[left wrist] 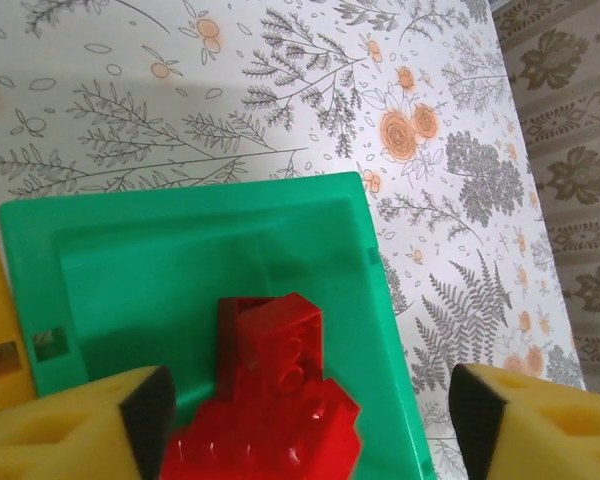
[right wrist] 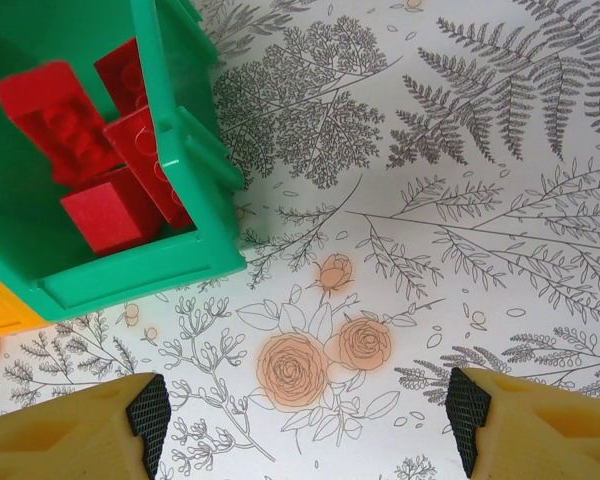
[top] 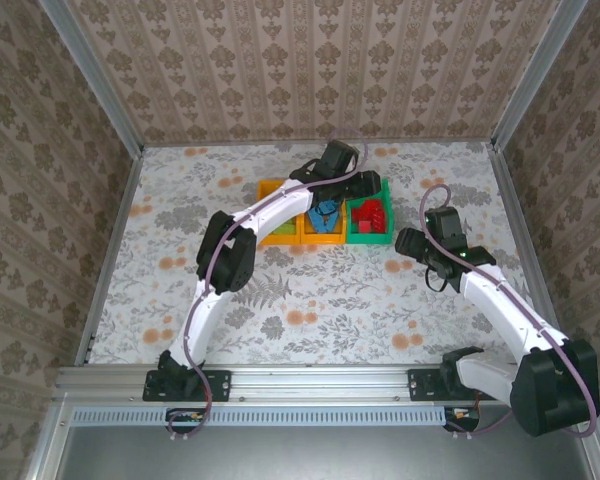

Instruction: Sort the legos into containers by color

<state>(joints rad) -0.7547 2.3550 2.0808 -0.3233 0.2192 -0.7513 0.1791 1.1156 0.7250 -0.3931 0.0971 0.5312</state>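
The tabletop (top: 310,300) is covered in a pale floral print of grey ferns and leafy sprigs, with orange roses scattered among them. Walls (top: 310,70) papered in a beige damask pattern enclose it at the back and on both sides. Grey metal posts (top: 92,75) run up the two back corners. A metal rail (top: 320,379) lies along the near edge, with a slotted grey strip (top: 310,415) just in front of it.
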